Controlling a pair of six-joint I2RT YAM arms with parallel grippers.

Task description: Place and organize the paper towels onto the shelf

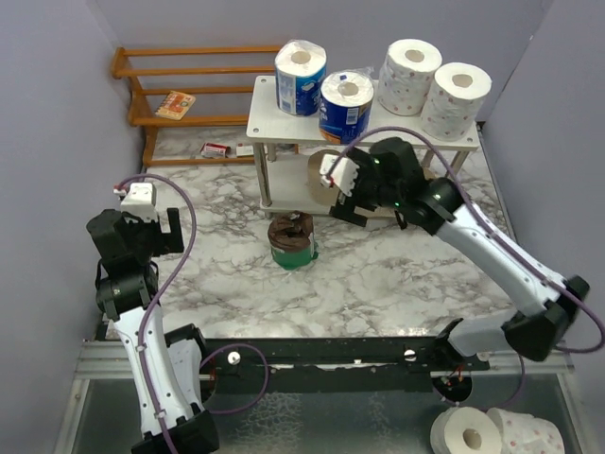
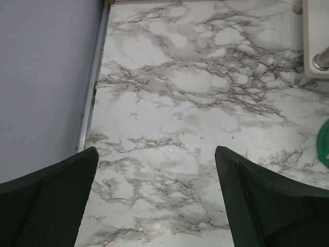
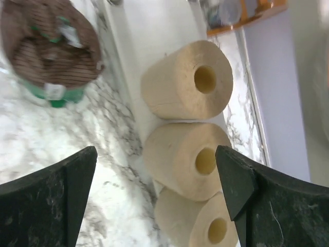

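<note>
Under the right wrist, the right gripper stands wide open with nothing in it. Between its fingers I see three tan rolls standing upright in a touching row on the lower tier of the shelf, cores toward the camera. The green bin with a dark brown bag in it stands upright on the marble table just in front of the shelf, left of those jaws and touching neither. Two blue rolls and two white rolls stand on the top tier. The left gripper hangs well apart at the left over bare marble, jaws fully spread and holding nothing. From above, the top board and right arm hide nearly all of the tan row. On the right wrist view the nearest tan roll is cut off by the frame and the green bin is blurred.
</note>
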